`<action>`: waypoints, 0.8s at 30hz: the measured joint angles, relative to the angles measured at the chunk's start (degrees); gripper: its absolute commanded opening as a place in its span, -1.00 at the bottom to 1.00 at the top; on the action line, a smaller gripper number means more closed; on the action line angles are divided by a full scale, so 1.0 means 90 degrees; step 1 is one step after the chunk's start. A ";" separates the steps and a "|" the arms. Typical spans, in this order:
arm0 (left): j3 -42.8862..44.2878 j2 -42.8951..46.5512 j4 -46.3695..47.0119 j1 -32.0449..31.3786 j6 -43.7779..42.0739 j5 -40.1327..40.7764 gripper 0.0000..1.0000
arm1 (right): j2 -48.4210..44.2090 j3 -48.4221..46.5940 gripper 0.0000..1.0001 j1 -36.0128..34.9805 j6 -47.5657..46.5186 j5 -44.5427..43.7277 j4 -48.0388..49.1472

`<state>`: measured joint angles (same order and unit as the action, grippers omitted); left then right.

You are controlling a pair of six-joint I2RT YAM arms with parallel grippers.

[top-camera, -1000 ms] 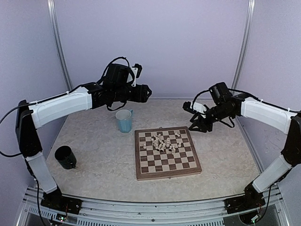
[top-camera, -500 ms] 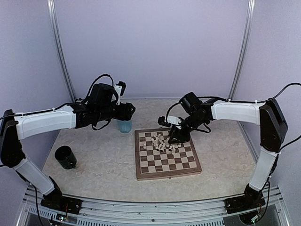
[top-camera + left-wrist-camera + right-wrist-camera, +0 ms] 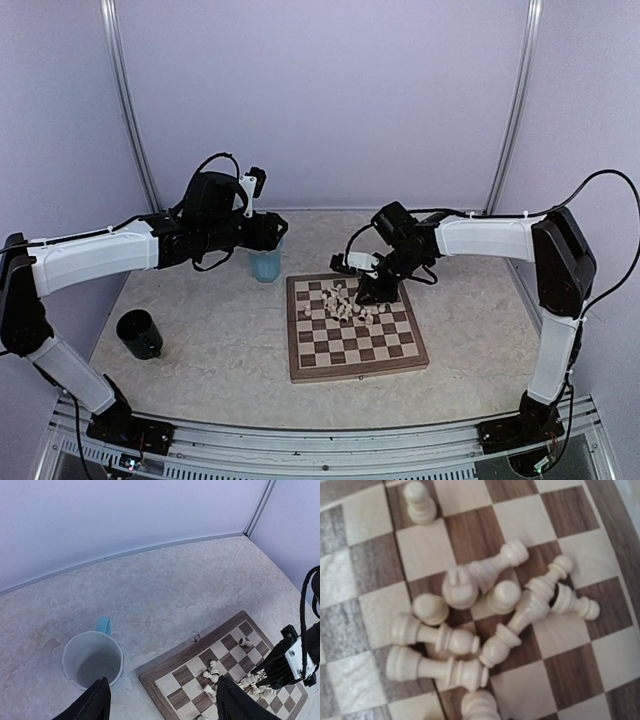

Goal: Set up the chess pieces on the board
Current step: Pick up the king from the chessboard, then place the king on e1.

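Over the mottled table [image 3: 210, 340], our right gripper [image 3: 372, 290] had swung in from beside the chessboard [image 3: 352, 352] to the toppled chess pieces [image 3: 502, 597] heaped on its far squares. We judged picking imminent, though we couldn't tell its grip. The left gripper [image 3: 163, 678] gaped.

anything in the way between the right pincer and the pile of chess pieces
Nothing visible. The right pincer hangs just over the chess pieces heaped on the board, with no object between.

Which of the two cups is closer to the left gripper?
The pale blue cup with a handle, just beneath the left gripper; the black cup stands far off at the near left.
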<state>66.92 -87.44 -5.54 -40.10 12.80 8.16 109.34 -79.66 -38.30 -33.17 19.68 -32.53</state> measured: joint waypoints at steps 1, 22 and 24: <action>0.0000 -0.0002 -0.0005 0.0000 0.0000 -0.0002 0.43 | 0.0056 -0.0036 -0.66 0.0000 0.0012 -0.0015 0.0005; 0.0109 -0.0036 -0.0087 0.0075 -0.0024 -0.0078 0.42 | -0.0818 0.0182 -1.00 -0.0002 -0.0138 0.0255 -0.0012; 0.0114 -0.0039 -0.0102 0.0153 -0.0015 -0.0146 0.42 | -0.1161 0.0338 -1.00 -0.0022 -0.0206 0.0389 -0.0007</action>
<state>67.94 -87.79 -6.46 -38.72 12.67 6.85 98.89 -76.62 -38.50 -35.03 23.18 -32.60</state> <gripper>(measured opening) 0.713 0.141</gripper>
